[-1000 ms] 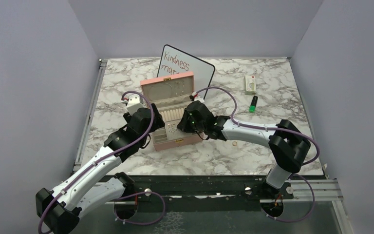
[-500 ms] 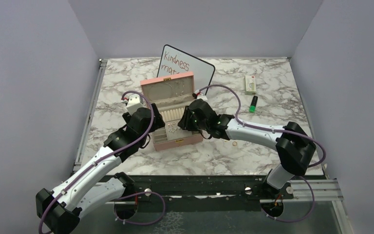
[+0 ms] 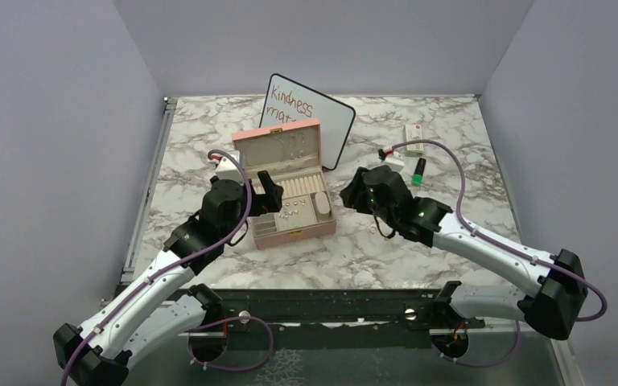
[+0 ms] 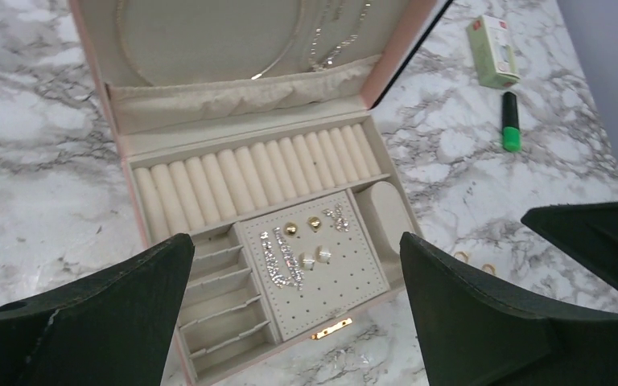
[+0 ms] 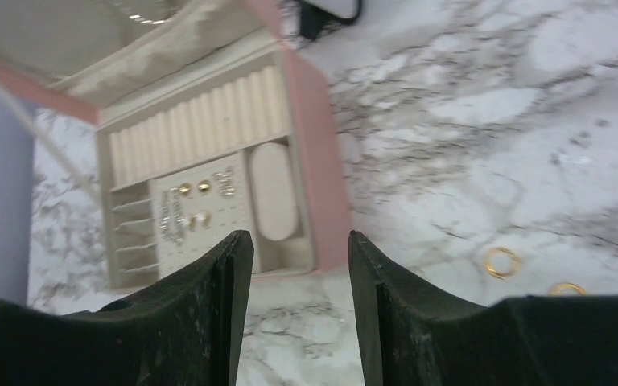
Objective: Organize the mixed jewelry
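— While the left claw (image 4: 294,244) hangs over the open pink box (image 3: 299,234), how does it stand?
— Spread wide, nothing in it. Earrings (image 4: 302,240) sit pinned on the perforated pad in the box's front part.
— And right of the box?
— Two gold rings (image 5: 502,262) lie on the table (image 3: 451,145), side by side, clear of the box. The right claw (image 5: 298,238) hangs near them, parted too, empty.
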